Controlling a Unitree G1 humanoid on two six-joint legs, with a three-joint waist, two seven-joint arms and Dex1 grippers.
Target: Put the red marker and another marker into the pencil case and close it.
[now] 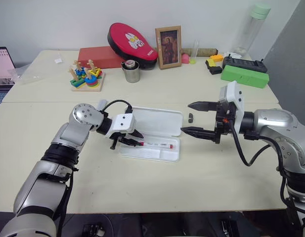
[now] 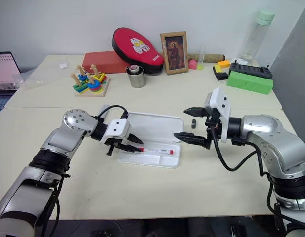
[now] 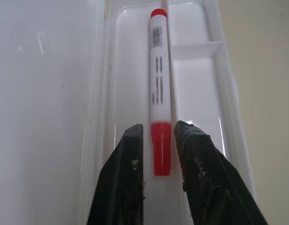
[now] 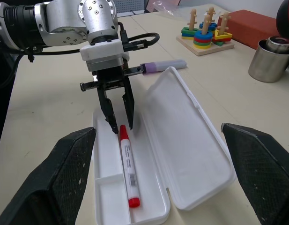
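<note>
The pencil case point(image 1: 157, 133) lies open mid-table, lid folded far, ready for loading. The right gripper point(image 1: 197, 118) waits beside its right end, fingers spread wide. The left gripper point(image 4: 119, 111), fingers slightly parted, straddles the red marker point(image 3: 159, 93) lying in the tray, apparently releasing it. The right wrist view reveals another marker point(image 4: 163, 65) on the table beyond the lid.

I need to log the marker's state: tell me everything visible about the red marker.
The red marker has a slim white barrel with dark print, a red cap and a red tail. It lies flat in the tray of the open white pencil case, along a divider. The left end effector's fingers flank its cap, slightly apart.
</note>
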